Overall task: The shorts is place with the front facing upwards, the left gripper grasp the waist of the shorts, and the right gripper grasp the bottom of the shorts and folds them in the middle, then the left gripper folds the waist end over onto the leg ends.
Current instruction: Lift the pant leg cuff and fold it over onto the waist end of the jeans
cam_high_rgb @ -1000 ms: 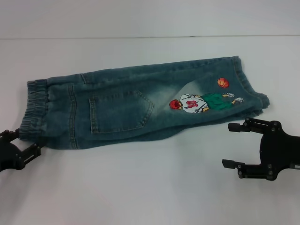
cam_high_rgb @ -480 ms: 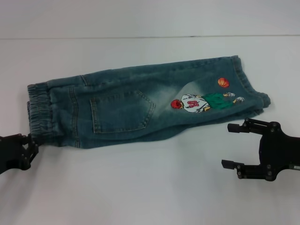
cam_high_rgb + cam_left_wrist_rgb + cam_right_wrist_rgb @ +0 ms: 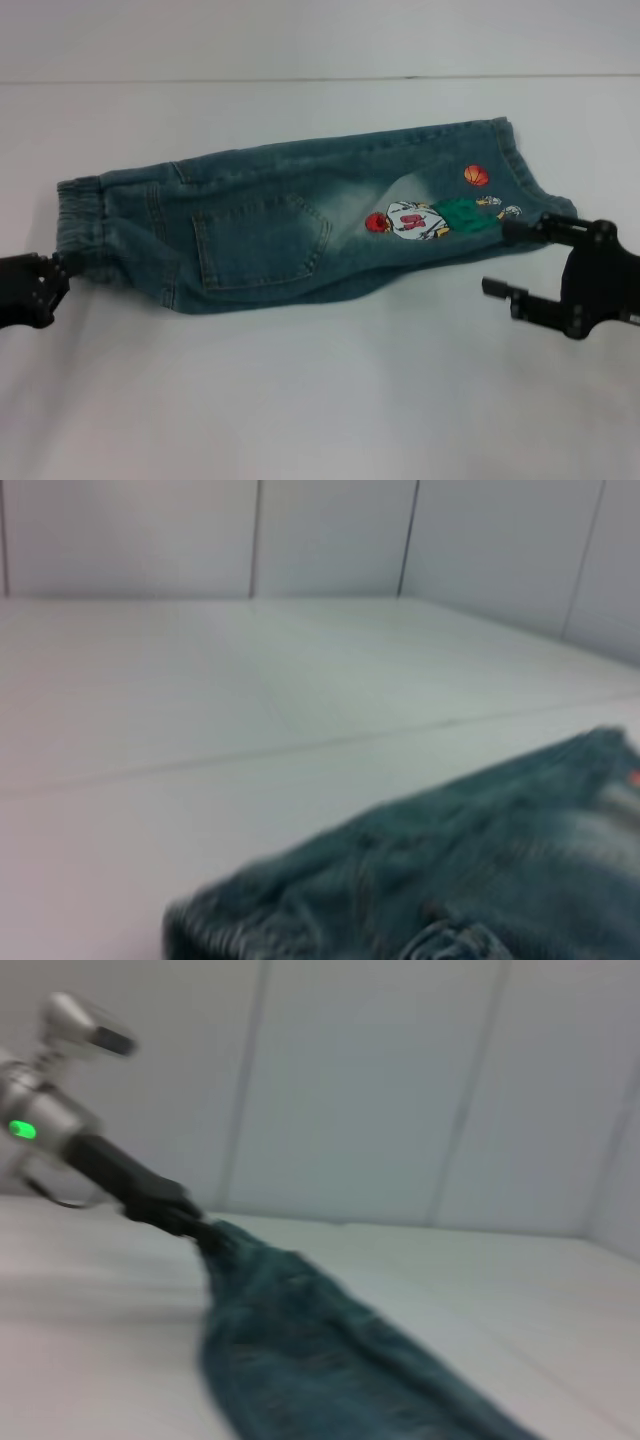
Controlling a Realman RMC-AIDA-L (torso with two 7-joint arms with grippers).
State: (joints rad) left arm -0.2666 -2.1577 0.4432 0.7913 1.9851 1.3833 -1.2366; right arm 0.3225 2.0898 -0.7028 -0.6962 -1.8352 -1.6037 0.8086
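The shorts (image 3: 280, 215) lie across the white table, pocket and basketball-player print facing up. The ruffled waist (image 3: 78, 215) is at the left end and the bottom of the shorts (image 3: 535, 185) at the right end. My left gripper (image 3: 60, 272) is shut on the near corner of the waist; the right wrist view shows that left gripper (image 3: 185, 1222) pinching the denim (image 3: 300, 1350). My right gripper (image 3: 508, 260) stands open just beside the near edge of the leg end, its upper finger (image 3: 530, 230) above the cloth. The left wrist view shows the shorts (image 3: 470, 870) close up.
The white table (image 3: 320, 400) stretches in front of the shorts and behind them. A light panelled wall (image 3: 320, 530) rises beyond the far edge.
My left gripper has come in from the near left and shut on the waist corner, bunching it slightly. The right gripper has moved up and in to the edge of the leg end, still open.
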